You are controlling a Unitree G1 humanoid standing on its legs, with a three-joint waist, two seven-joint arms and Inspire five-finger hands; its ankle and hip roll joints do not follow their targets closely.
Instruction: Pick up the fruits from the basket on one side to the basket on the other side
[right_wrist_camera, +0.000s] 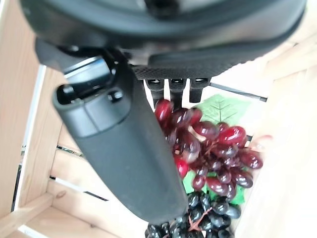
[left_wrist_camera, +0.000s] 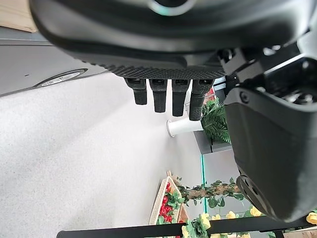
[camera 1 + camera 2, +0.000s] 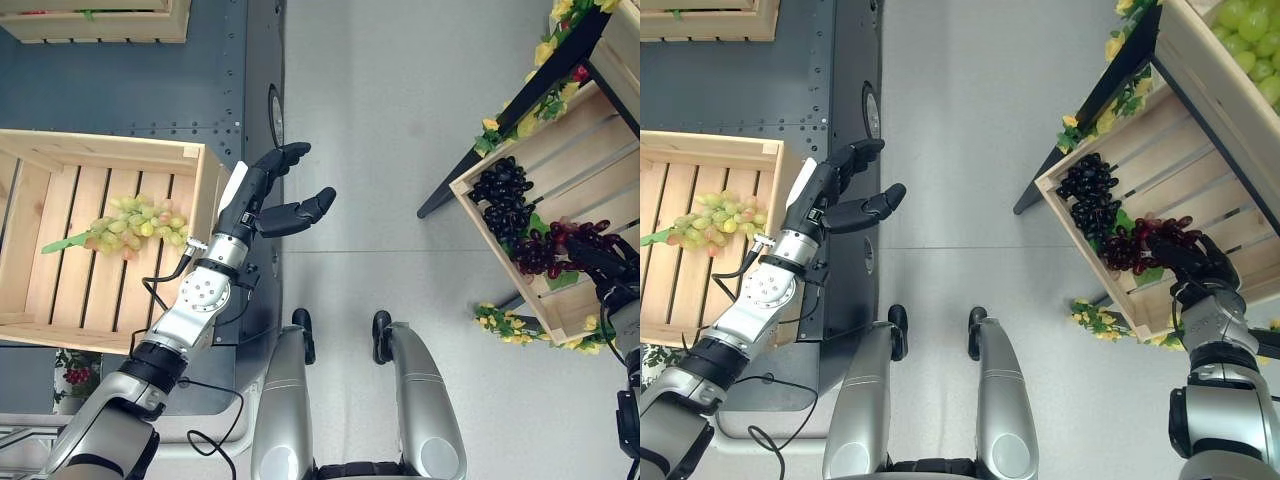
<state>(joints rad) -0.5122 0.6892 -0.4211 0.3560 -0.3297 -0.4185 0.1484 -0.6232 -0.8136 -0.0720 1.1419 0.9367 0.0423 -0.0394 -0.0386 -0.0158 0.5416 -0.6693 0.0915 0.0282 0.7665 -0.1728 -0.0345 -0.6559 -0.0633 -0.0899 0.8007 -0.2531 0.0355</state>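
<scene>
Right crate [image 3: 1110, 135]: a slatted wooden crate tilted on a dark stand on the robot's right side; yellow flowers [image 3: 520, 125] with green leaves trim the stand around it.
Red grapes [image 3: 1140, 245]: a dark red bunch lying on the slats of the right crate, toward its lower end, on a green leaf [image 1: 225, 109].
Black grapes [image 3: 503, 195]: a black bunch in the same crate, just above the red grapes and touching them.
Right hand [image 3: 1202, 262]: reaching into the lower end of the right crate, right at the red grapes. In the right wrist view the thumb [image 1: 124, 148] lies along one side of the bunch and the fingers [image 1: 174, 87] come down on its far side, so the bunch sits between them; whether they have actually closed on it I cannot tell.
Upper crate [image 3: 1220, 60]: a second wooden crate above the right crate, with green grapes [image 3: 1250, 40] inside.
Left crate [image 3: 60, 250]: a flat wooden crate well apart from the right crate, on the robot's left side, holding one bunch of pale green grapes [image 3: 140, 222] on its slats.
Left hand [image 3: 270, 195]: over the grey floor [image 3: 380, 120] just beside the left crate's edge, far from the right crate, fingers straight and spread from the thumb, holding nothing.
</scene>
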